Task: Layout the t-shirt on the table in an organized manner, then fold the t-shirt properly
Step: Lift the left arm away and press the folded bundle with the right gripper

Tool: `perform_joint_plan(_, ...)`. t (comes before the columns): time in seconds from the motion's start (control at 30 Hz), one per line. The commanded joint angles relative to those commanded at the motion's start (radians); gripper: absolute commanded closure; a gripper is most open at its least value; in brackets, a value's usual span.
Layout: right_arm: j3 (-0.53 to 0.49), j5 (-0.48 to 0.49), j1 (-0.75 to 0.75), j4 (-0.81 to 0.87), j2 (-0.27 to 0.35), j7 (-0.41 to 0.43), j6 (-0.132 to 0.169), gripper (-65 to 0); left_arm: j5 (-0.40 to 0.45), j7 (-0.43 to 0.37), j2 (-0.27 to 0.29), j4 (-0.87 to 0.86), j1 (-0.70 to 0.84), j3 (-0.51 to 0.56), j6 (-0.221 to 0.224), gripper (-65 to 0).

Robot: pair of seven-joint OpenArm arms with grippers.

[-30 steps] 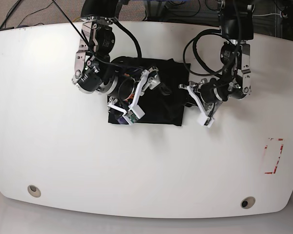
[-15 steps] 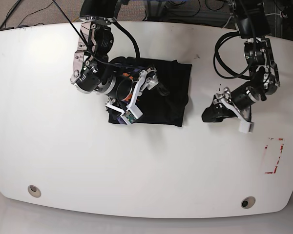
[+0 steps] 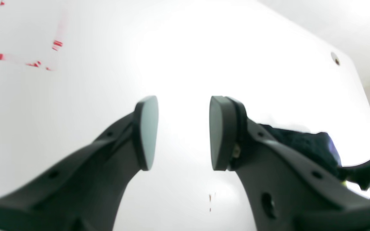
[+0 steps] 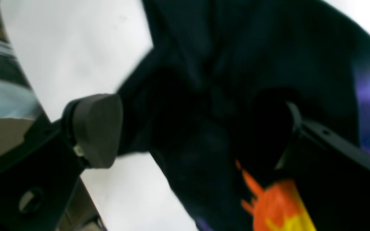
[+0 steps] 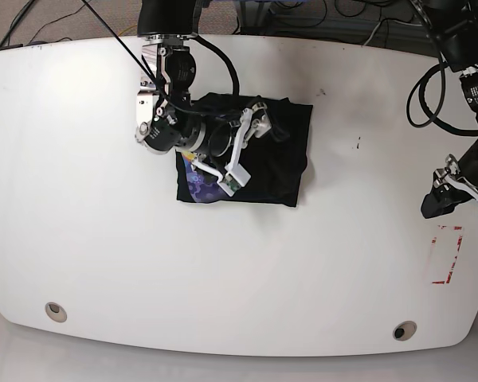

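White tabletop [image 5: 223,286] spans the base view. Black t-shirt [image 5: 283,171] lies upper centre. Right gripper [image 5: 251,147] above it, fingers wide apart. Left gripper [image 5: 442,191] at right edge, fingers parted. Red tape rectangle [image 5: 448,282], lower right.

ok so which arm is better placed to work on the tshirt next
Probably the right: its open jaws hover over the black t-shirt, near the orange-yellow print. The left's jaws are off to the side, by the red tape rectangle.

Right hand [image 5: 259,151] over black t-shirt [image 5: 283,171]
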Motion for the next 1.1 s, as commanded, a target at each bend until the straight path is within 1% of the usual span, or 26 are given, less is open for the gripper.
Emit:
perform_joint_plan(0.13, -0.003, 0.003, 0.037, -0.058, 0.000, 0.000, 0.000, -62.0, 0.000, 0.000, 0.000, 0.002, 0.014, 0.000, 0.000, -24.4)
perform_joint_plan(0.23, -0.058, 0.028, 0.074, -0.124, 0.000, 0.005, 0.000, -62.0, 0.000, 0.000, 0.000, 0.002, 0.015, 0.000, 0.000, -24.4)
perform_joint_plan(0.47, -0.160, 0.198, 0.178, -0.319, 0.000, 0.064, 0.000, -62.0, 0.000, 0.000, 0.000, 0.003, 0.015, -0.002, 0.000, -24.4)
perform_joint_plan(0.6, -0.198, 0.275, 0.226, -0.362, 0.000, 0.104, 0.000, -62.0, 0.000, 0.000, 0.000, 0.003, 0.014, -0.002, 0.000, -24.4)
perform_joint_plan(0.7, -0.215, 0.299, 0.273, -0.368, 0.000, 0.112, 0.000, -62.0, 0.000, 0.000, 0.000, 0.005, 0.014, -0.002, 0.000, -24.4)
perform_joint_plan(0.93, -0.213, 0.299, 0.301, -0.367, 0.000, 0.110, 0.000, -62.0, 0.000, 0.000, 0.000, 0.003, 0.014, -0.002, 0.000, -24.4)
perform_joint_plan(1.03, -0.213, 0.302, 0.295, -0.362, 0.000, 0.091, 0.000, -62.0, 0.000, 0.000, 0.000, 0.002, 0.014, -0.002, 0.000, -24.4)
perform_joint_plan(1.1, -0.213, 0.304, 0.272, -0.359, 0.012, 0.061, 0.000, -62.0, 0.000, 0.000, 0.000, 0.002, 0.014, -0.002, 0.000, -24.4)
